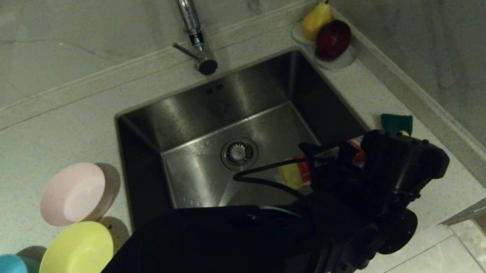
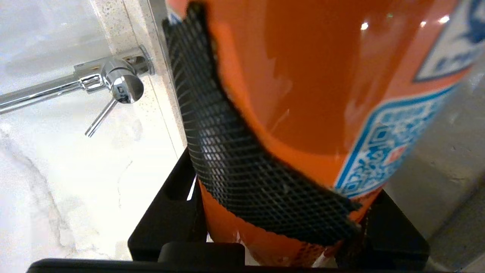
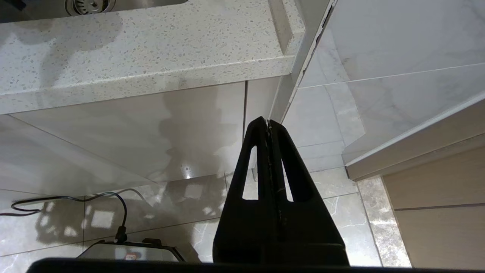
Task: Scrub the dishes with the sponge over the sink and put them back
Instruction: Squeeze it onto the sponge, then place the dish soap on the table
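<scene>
the left arm and its orange bottle block the sink's near right corner.

My head view is dim and a bit soft. Each bowl, like the pink bowl, drops a shadow to its right. The orange bottle shines with small glare spots, and the faucet glints.

No readable text anywhere.
</scene>
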Controlling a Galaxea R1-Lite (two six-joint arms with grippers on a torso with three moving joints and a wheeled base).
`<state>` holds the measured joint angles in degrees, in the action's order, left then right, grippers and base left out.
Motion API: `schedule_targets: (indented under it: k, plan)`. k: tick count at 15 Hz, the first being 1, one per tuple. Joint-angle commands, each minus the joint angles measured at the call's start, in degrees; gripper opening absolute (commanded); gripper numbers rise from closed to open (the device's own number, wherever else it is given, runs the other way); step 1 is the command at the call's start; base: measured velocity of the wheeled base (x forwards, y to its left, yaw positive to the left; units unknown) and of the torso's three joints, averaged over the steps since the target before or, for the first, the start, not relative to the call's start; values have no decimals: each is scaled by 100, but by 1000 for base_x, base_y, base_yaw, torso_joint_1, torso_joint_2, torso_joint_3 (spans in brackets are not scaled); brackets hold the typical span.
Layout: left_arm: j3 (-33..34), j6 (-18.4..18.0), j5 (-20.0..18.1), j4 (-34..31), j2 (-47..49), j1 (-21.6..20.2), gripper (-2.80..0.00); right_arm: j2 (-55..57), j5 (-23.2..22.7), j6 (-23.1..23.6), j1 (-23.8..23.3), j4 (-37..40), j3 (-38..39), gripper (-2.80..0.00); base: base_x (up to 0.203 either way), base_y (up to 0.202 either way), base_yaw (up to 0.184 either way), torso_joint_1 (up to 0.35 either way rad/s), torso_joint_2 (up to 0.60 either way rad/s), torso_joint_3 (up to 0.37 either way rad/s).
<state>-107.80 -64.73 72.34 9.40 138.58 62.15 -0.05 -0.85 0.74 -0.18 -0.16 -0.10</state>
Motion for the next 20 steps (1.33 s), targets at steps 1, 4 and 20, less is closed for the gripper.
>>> schedule_targets:
  k: [1,4,20]
  plan:
    - [-4,-31,43,9,-24,-1,-280,5,-3,5,1,-2,1,-280,0,0,0,0,0,0]
    - [3,-28,43,9,-14,-1,-280,5,-3,5,1,-2,1,-280,0,0,0,0,0,0]
    - [5,2441,-20,897,-488,13,-280,5,-3,5,0,-2,1,-280,0,0,0,0,0,0]
